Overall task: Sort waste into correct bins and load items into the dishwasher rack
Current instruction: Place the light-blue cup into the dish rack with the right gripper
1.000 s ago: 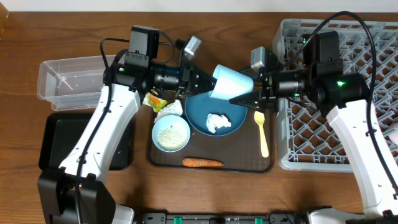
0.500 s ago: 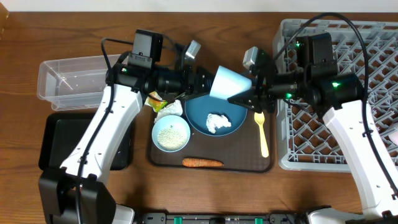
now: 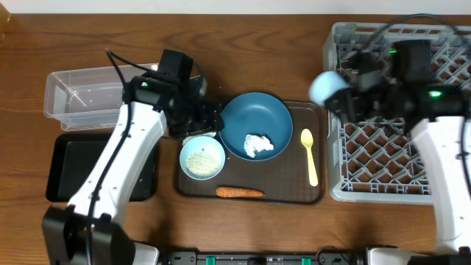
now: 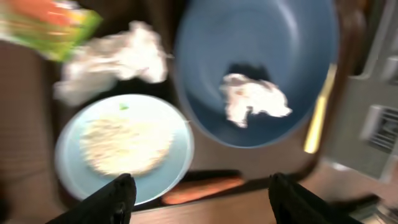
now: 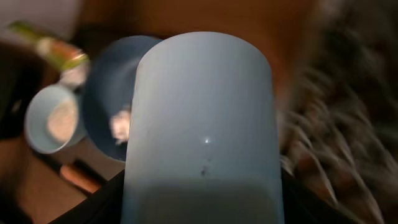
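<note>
My right gripper [image 5: 202, 202] is shut on the light blue cup [image 3: 324, 87], held in the air at the left edge of the grey dishwasher rack [image 3: 390, 169]. My left gripper [image 4: 208, 199] is open and empty above the brown tray's left side. Below it lie a pale bowl of rice-like grains [image 4: 124, 146], a crumpled tissue [image 4: 115, 59], the green-and-orange wrapper [image 4: 53, 22] and the carrot [image 4: 202, 190]. The dark blue plate [image 3: 256, 118] carries another tissue [image 3: 257, 144]. The yellow spoon [image 3: 310, 154] lies right of the plate.
A clear tub [image 3: 81, 92] stands at the far left, with a black tray [image 3: 99, 169] in front of it. The brown serving tray [image 3: 294, 197] holds the tableware mid-table. The left arm reaches across the black tray's right edge.
The left gripper opened, let go of the cup and drew back to the left. The right gripper carried the cup to the right, up to the rack's edge.
</note>
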`<action>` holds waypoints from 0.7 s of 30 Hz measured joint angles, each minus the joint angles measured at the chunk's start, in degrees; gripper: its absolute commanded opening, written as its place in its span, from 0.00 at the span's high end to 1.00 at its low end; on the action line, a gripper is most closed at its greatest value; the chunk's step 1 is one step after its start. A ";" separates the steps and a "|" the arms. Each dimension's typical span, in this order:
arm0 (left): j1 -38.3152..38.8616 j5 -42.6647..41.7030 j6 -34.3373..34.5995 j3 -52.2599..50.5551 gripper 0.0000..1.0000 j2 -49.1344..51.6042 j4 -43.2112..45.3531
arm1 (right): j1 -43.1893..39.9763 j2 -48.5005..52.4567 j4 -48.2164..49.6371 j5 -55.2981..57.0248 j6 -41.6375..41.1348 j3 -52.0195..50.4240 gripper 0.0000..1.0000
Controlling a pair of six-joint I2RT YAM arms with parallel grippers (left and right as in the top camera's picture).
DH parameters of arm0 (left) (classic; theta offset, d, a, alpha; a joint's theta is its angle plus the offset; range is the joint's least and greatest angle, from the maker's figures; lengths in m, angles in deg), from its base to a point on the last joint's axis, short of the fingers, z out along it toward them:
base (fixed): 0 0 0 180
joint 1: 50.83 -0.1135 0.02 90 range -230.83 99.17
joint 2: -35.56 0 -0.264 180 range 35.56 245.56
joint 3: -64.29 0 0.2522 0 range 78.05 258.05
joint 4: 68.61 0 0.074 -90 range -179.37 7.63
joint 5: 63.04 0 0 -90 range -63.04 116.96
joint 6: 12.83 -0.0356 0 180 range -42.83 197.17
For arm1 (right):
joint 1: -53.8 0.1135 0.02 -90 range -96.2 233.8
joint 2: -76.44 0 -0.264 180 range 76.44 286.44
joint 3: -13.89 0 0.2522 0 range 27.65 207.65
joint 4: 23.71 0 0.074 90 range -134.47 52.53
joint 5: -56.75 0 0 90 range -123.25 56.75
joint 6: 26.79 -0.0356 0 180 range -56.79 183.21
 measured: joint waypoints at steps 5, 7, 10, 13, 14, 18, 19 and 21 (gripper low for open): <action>0.00 5.05 -0.44 0.00 0.29 -4.57 -0.72 | -10.19 0.00 -4.59 2.60 -4.66 4.22 0.72; 0.00 5.92 -0.66 0.00 0.29 -5.90 -0.76 | -13.68 0.00 -5.33 3.37 -5.86 5.14 0.72; 0.00 6.60 -0.81 0.00 0.29 -7.15 -0.79 | -19.19 0.00 -5.99 4.52 -7.45 5.68 0.73; 0.00 6.95 -0.83 0.00 0.29 -7.32 -0.92 | -23.85 0.13 -7.54 6.54 -9.25 5.70 0.72; 0.00 7.13 -0.83 0.00 0.29 -7.32 -0.92 | -25.20 0.33 -8.17 7.43 -9.79 5.70 0.72; 0.00 7.54 -0.83 0.00 0.29 -7.32 -0.92 | -29.46 2.75 -11.34 11.54 -11.67 5.73 0.73; 0.00 7.56 -0.83 0.00 0.29 -7.32 -0.94 | -30.36 3.78 -11.85 12.68 -12.09 5.73 0.73; 0.00 7.58 -0.83 0.00 0.29 -7.32 -0.96 | -31.45 5.90 -12.37 14.93 -12.63 5.75 0.74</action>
